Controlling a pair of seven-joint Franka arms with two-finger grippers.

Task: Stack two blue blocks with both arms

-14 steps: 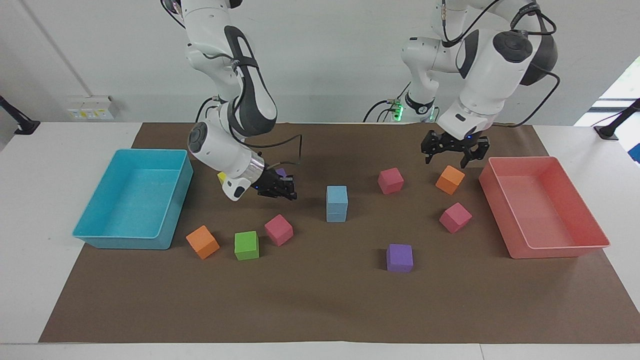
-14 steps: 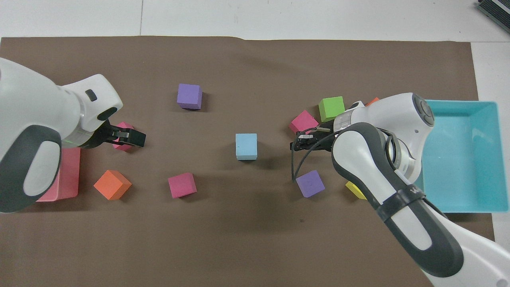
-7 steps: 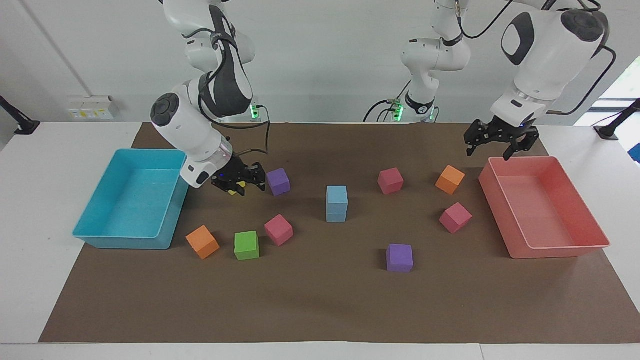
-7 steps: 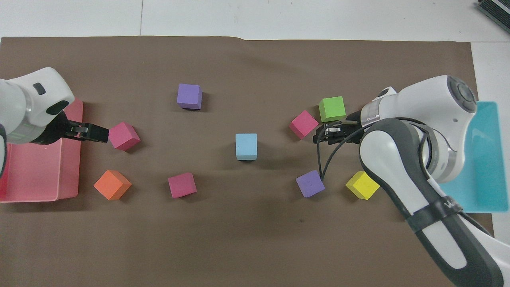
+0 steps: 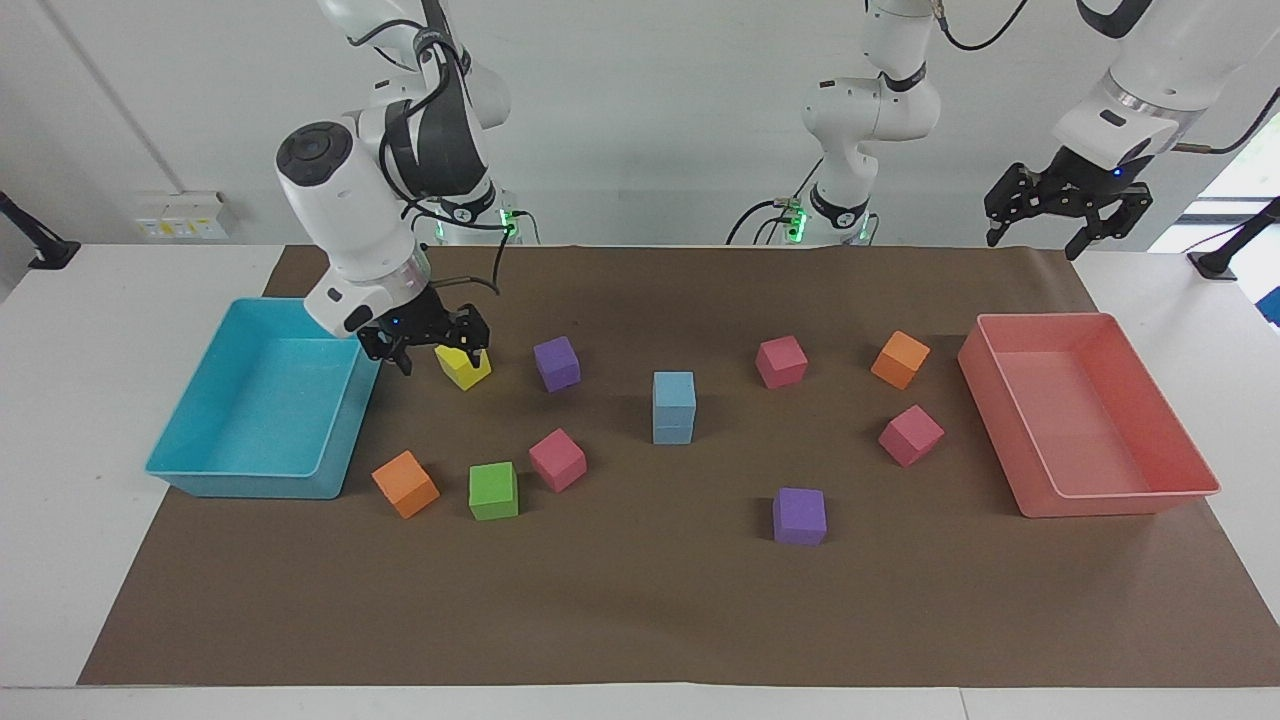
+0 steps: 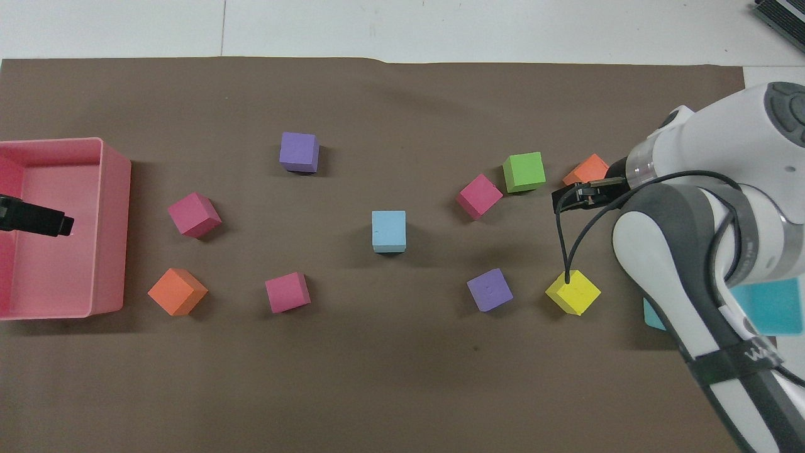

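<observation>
I see the two blue blocks (image 5: 674,407) stacked one on the other at the middle of the brown mat (image 5: 660,620), the stack standing upright and free of both grippers. In the overhead view the stack (image 6: 388,231) shows as a single blue square.

My right gripper (image 5: 425,340) hangs open and empty well above the mat, between the turquoise tray (image 5: 210,478) and the yellow cube (image 5: 463,367); its fingertips are well clear of that cube. On the facing view's clock face, the gripper sits at about nine o'clock from the stack.

My left gripper (image 5: 1066,205) is raised high, its fingers spread and holding nothing, above the mat's corner next to the robot-side end of the pink tray (image 5: 1120,498), at roughly two o'clock from the stack in the facing view.

Around the stack lie loose cubes: a purple cube (image 5: 556,362) at ten o'clock, a pink cube (image 5: 781,361) at two o'clock, an orange cube (image 5: 900,359) just past it, another pink cube (image 5: 911,435) at three o'clock, a purple cube (image 5: 799,516) at five o'clock, and a pink cube (image 5: 557,459), green cube (image 5: 493,491) and orange cube (image 5: 405,484) from seven to eight o'clock.
</observation>
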